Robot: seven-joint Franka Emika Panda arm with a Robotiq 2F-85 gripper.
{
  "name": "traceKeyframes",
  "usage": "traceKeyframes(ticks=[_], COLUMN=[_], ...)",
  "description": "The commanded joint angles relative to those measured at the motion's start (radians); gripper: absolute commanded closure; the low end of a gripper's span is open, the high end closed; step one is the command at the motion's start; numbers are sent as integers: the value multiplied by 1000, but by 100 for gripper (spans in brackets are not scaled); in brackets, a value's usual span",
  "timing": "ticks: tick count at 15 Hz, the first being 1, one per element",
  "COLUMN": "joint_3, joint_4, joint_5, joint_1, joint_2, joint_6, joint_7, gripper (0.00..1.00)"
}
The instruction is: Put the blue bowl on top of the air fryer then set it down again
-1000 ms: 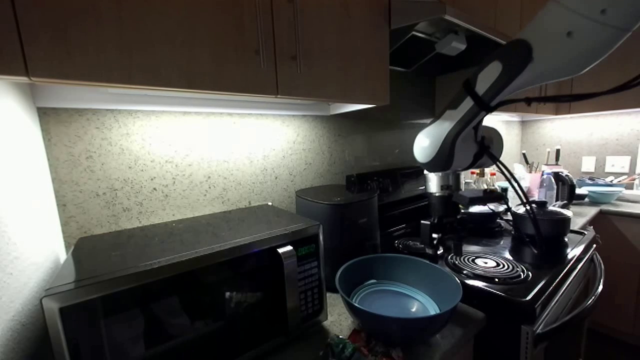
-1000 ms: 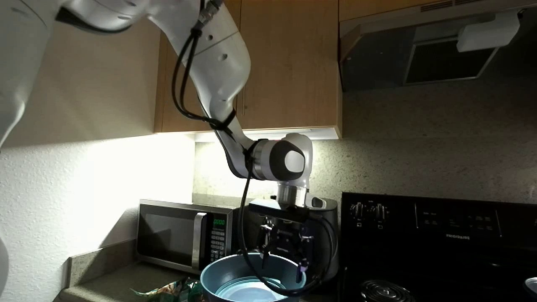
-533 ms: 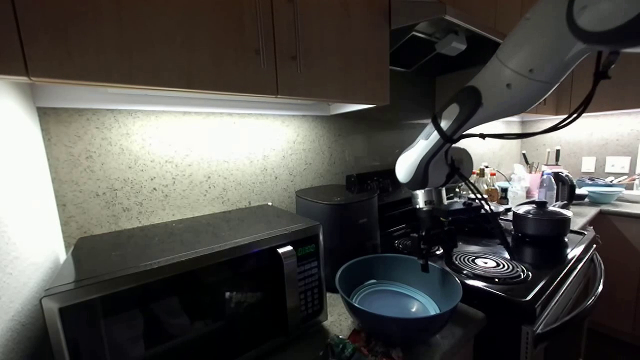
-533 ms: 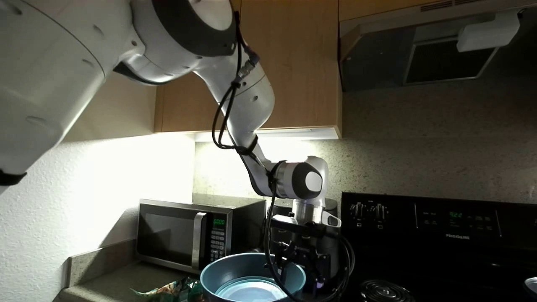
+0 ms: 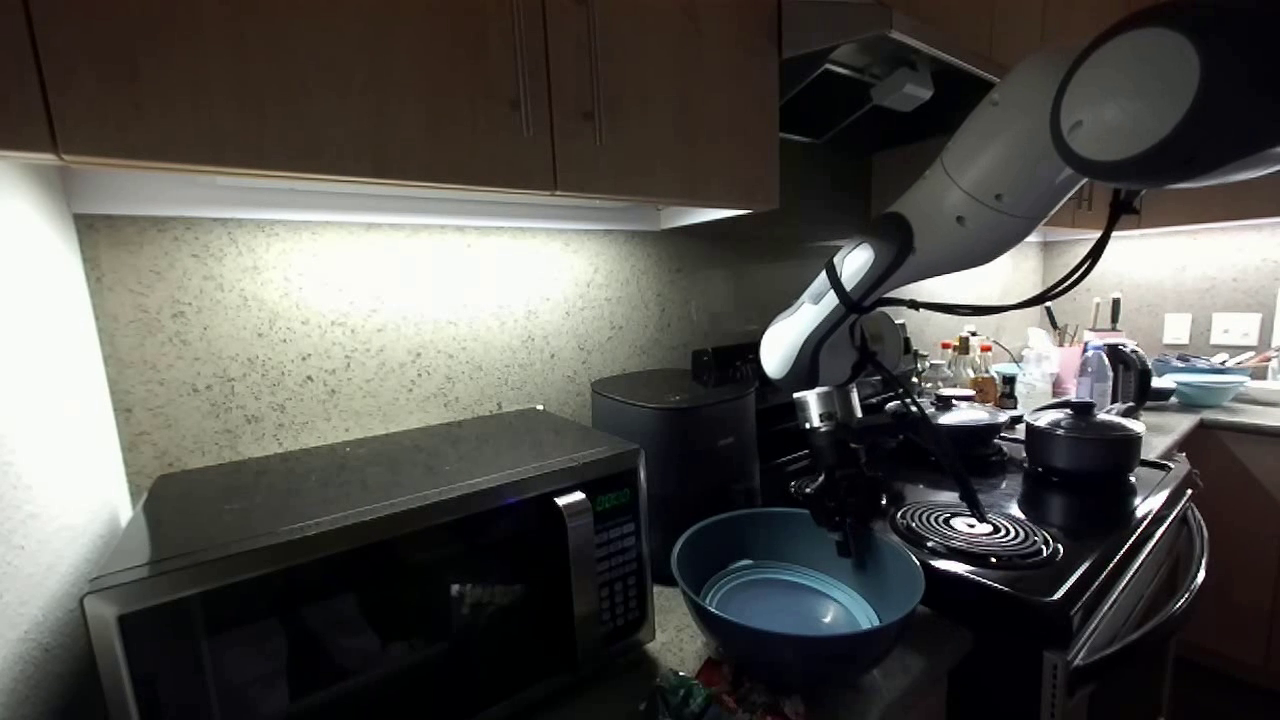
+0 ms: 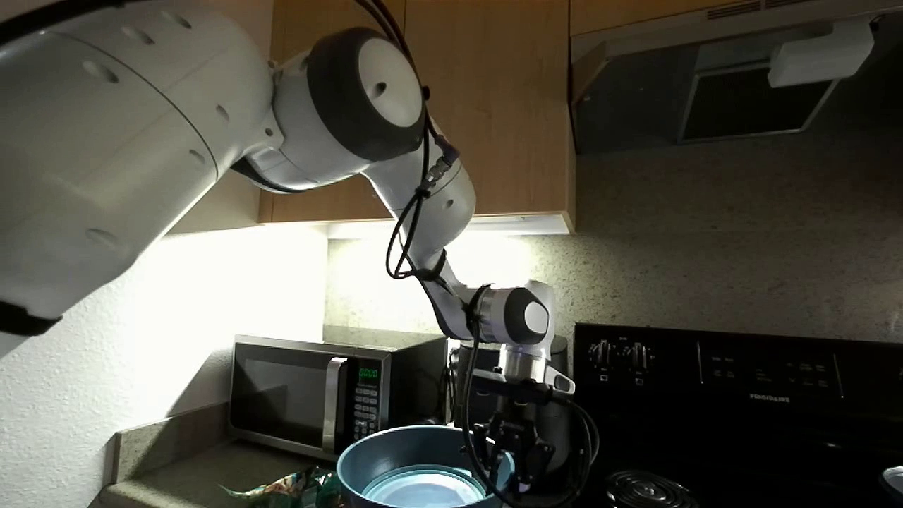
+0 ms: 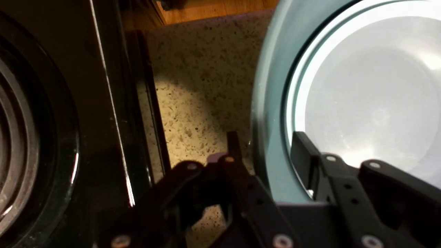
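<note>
The blue bowl point(image 5: 790, 652) stands on the counter in front of the air fryer point(image 5: 680, 455), a lighter blue round piece point(image 5: 790, 600) lying inside it. My gripper point(image 7: 266, 137) straddles the bowl's rim on the stove side. In the wrist view one finger point(image 7: 233, 143) is outside the bowl wall and the other finger point(image 7: 303, 155) inside. Gaps show between both fingers and the wall, so the jaws are partly open with the rim between them. In an exterior view the gripper point(image 6: 506, 473) and its cables cover part of the bowl's rim and the air fryer behind.
A microwave point(image 5: 400, 490) is beside the air fryer. The black stove point(image 7: 100, 137) with coil burners borders the bowl's other side. A lidded pot point(image 5: 1085, 440) sits on the stove. A crumpled snack bag point(image 6: 296, 488) lies against the bowl. Cabinets point(image 5: 400, 90) hang above.
My arm has come down and over to the bowl's stove-side rim, and the jaws have drawn closer together around it. The bowl has stayed in place.
</note>
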Motion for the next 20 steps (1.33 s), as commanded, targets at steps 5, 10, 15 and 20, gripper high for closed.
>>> traceKeyframes(ticks=[5, 10, 15, 20], joint_3=[31, 43, 43, 44], joint_4=[85, 13, -90, -177], joint_5=[28, 91, 90, 128], joint_1=[-56, -73, -58, -58], joint_2=[42, -63, -228, -366], joint_6=[-111, -146, -122, -95], joint_7=[33, 28, 16, -1], gripper=[96, 93, 93, 93])
